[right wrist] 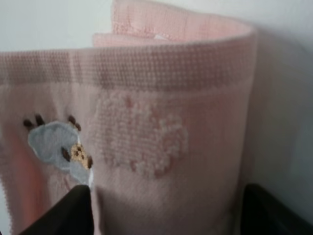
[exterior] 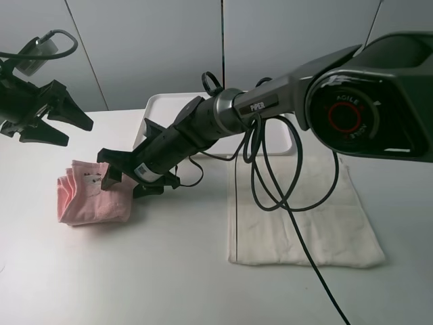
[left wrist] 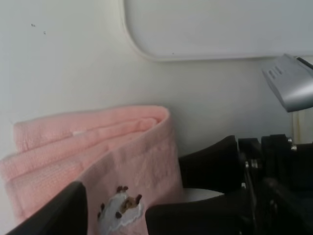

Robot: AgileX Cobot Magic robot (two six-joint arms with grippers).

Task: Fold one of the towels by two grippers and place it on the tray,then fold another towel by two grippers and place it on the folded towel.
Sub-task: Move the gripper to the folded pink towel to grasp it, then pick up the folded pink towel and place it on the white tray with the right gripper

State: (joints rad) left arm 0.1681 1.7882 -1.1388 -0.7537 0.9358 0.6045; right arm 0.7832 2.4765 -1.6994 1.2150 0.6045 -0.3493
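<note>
Grey wall panels (exterior: 135,47) back a white worktop (exterior: 169,291). From the high camera, the left hand (exterior: 80,134) hangs raised at far left, fingers splayed and released. The right hand (exterior: 105,169) reaches across the middle to the folded pink towel (exterior: 88,202), which lies on the worktop, close to the tray (exterior: 162,105) behind. A cream towel (exterior: 318,223) lies flat at right under a black cable (exterior: 270,196).

The left wrist camera shows the pink bundle with its sheep patch (left wrist: 120,208), dark fingers (left wrist: 210,166) at its edge.

The right wrist camera shows the towel between two fingertips (right wrist: 68,210); whether they squeeze it I cannot tell.
</note>
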